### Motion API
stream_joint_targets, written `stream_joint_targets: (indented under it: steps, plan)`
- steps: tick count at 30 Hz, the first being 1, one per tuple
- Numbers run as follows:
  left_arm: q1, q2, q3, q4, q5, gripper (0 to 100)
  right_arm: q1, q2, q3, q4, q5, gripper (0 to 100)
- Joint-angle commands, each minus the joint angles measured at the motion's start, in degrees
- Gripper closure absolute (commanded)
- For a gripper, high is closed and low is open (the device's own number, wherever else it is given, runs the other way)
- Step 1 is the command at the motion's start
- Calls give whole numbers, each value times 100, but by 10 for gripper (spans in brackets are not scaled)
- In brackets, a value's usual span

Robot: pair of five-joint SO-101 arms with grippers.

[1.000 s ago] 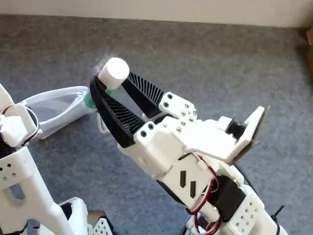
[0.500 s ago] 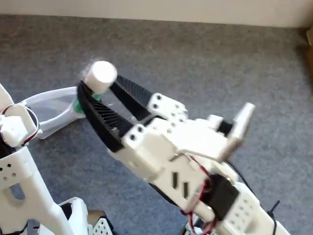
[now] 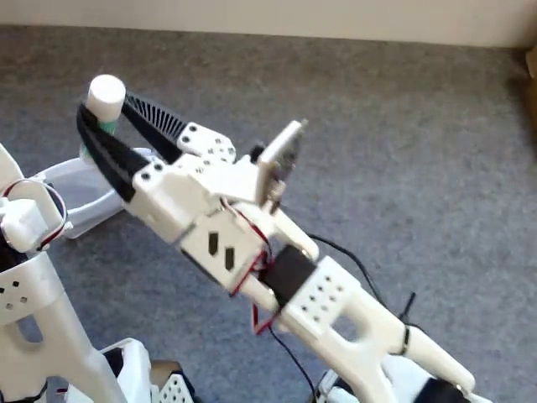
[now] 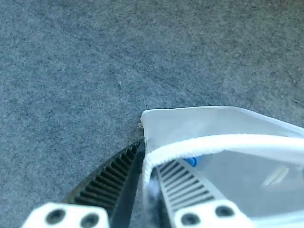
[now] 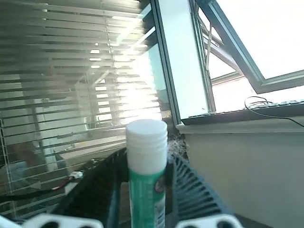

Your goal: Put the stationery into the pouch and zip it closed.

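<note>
**Glue stick in the air, pouch held open, nothing zipped**

From my station, the right gripper (image 3: 99,122) was clamped on the white-capped, green-bodied glue stick (image 3: 106,94), one ribbed black finger on each side of the tube. The right wrist camera showed the same grip: the glue stick (image 5: 146,166) stood upright between the fingers with its cap clear of their tips, and the window and blinds were behind it. That told me the right gripper (image 5: 146,190) was pointing up and outward, not down at the table.

In the high view the stick sat over the far end of the clear soft plastic pouch with the white zip edge (image 3: 80,189), which lay on the grey felt-like table top (image 3: 377,109). I could not judge its height above the pouch.

The left gripper (image 4: 148,159) was pinched together on a corner of the pouch (image 4: 228,166), one finger inside the wall and one outside. The white zip edge ran across in a loose curve, so I judged the mouth open.

A small blue thing (image 4: 190,161) showed through the pouch wall; I could not tell what it was.

By my reckoning the task was mid-way: the glue stick was picked up but not yet in. Lowering it in, releasing it, and the whole zip closure remained.
</note>
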Motion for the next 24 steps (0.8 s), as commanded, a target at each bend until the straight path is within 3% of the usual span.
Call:
stream_joint_targets:
  steps: [1, 5, 11, 24]
  plan:
    - [145, 13, 154, -44, -26, 993, 171, 207, -330, -242, -18, 994]
    - [145, 13, 154, -44, -26, 993, 163, 505, -330, -233, -9, 994]
    - [145, 13, 154, -44, -26, 993, -31, 901, -321, -233, 1037, 994]
    - [145, 13, 154, -44, -44, 993, -523, 998, 321, -224, 2198, 994]
